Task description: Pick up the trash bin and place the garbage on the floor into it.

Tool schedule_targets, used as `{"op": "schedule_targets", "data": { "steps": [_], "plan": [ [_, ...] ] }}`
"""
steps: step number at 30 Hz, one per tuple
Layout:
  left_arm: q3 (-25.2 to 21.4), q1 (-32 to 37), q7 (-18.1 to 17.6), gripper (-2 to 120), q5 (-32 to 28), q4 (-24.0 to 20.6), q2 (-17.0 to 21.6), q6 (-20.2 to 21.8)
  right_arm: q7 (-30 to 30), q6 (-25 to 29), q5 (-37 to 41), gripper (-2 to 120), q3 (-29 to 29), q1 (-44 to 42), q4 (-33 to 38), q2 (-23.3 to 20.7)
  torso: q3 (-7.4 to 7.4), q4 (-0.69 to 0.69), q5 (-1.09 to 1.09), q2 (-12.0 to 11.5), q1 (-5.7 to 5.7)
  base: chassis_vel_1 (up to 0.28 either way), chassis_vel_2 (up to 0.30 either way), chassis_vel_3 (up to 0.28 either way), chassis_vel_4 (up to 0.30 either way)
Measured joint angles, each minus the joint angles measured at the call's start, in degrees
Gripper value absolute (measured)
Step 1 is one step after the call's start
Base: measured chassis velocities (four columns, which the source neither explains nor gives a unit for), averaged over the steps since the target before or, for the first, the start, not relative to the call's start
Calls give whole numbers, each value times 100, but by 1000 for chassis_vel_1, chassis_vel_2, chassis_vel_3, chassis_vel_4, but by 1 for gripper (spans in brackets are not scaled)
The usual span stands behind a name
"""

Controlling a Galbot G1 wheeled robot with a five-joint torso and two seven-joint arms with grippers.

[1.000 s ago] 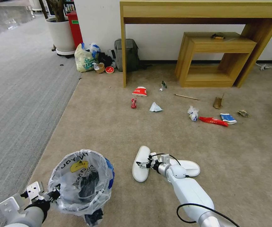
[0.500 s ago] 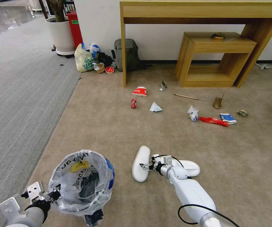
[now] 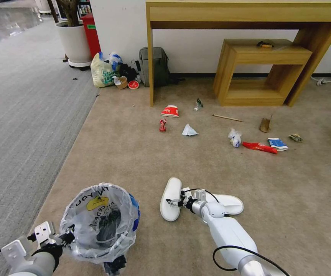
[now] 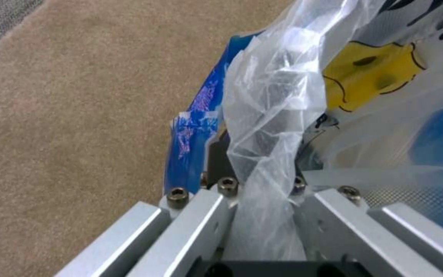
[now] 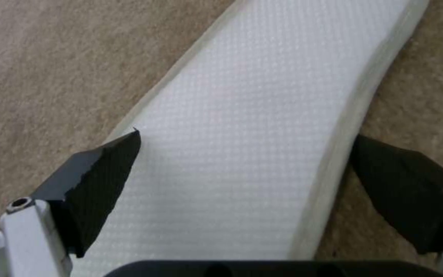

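Down on the beige floor (image 3: 134, 153), the right tool (image 3: 172, 202) sits low over the nearer white slipper (image 3: 172, 197), which lies lengthwise with its partner slipper (image 3: 228, 203) just beside it, partly behind the right arm. From the right wrist, that slipper (image 5: 262, 146) runs diagonally up to the right between the two black pads (image 5: 98, 181); the tool (image 5: 242, 192) is spread wide, one pad at each long edge of the sole, the near one touching the rim and the other just outside it, so nothing is gripped. The left tool (image 3: 63, 238) is closed on the rim of the trash bin (image 3: 100, 222), at the robot's left front; in the left wrist view its metal fingers (image 4: 201, 215) pinch a fold of the bin's crinkly liner (image 4: 273, 127). Farther off across the carpet lie the rest of the garbage: a red-white cup (image 3: 170, 111), a crushed red can (image 3: 162, 125), crumpled paper (image 3: 189, 130), a wooden stick (image 3: 227, 117), a red wrapper (image 3: 260, 147) and a blue-white cup (image 3: 277, 144).
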Motion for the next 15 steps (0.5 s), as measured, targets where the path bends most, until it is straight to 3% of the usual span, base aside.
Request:
{"op": "schedule_targets", "data": {
  "steps": [7, 11, 13, 15],
  "plan": [
    [12, 5, 17, 0, 30, -1, -2, 0, -88, 13, -11, 96, 0, -4, -5, 4, 0, 0, 0, 0, 0, 0, 0, 0, 0],
    [23, 3, 28, 0, 55, -1, -3, 0, -121, 22, -14, 84, 0, -23, -1, -8, 0, -1, 0, 0, 0, 0, 0, 0, 0],
    [26, 1, 40, 0, 63, 1, -1, 0, -120, 41, -20, 68, -2, -41, 13, -8, 0, 0, 0, 0, 0, 0, 0, 0, 0],
    [26, 0, 40, 0, 63, 1, -1, 0, -119, 44, -22, 67, -3, -44, 16, -7, 0, 0, 0, 0, 0, 0, 0, 0, 0]
  ]
}}
